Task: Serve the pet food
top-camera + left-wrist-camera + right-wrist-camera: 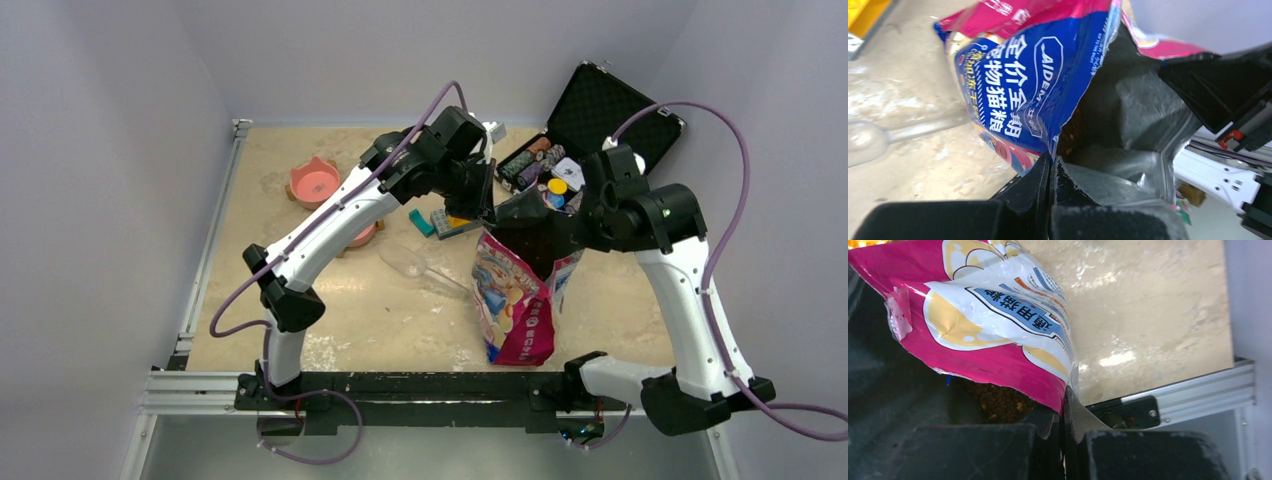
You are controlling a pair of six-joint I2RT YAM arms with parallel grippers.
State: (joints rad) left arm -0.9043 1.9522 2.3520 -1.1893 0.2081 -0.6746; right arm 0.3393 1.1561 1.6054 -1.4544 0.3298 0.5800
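Note:
The pink-and-blue pet food bag point(515, 300) stands on the table with its mouth held open between my two grippers. My left gripper point(487, 205) is shut on the bag's left rim; its jaws pinch the blue wall point(1050, 162). My right gripper point(570, 225) is shut on the right rim, pinching the pink wall point(1063, 395). Dark brown kibble point(998, 402) shows inside the bag, also in the left wrist view point(1073, 132). A clear plastic scoop point(410, 262) lies on the table left of the bag. Two pink bowls sit at the left: one point(314, 182) in plain sight, one point(362, 236) mostly under my left arm.
An open black case point(600, 115) with poker chips point(535, 160) stands behind the bag. Teal and grey blocks point(435, 222) lie under my left gripper. The table's metal front rail point(200, 390) runs along the near edge.

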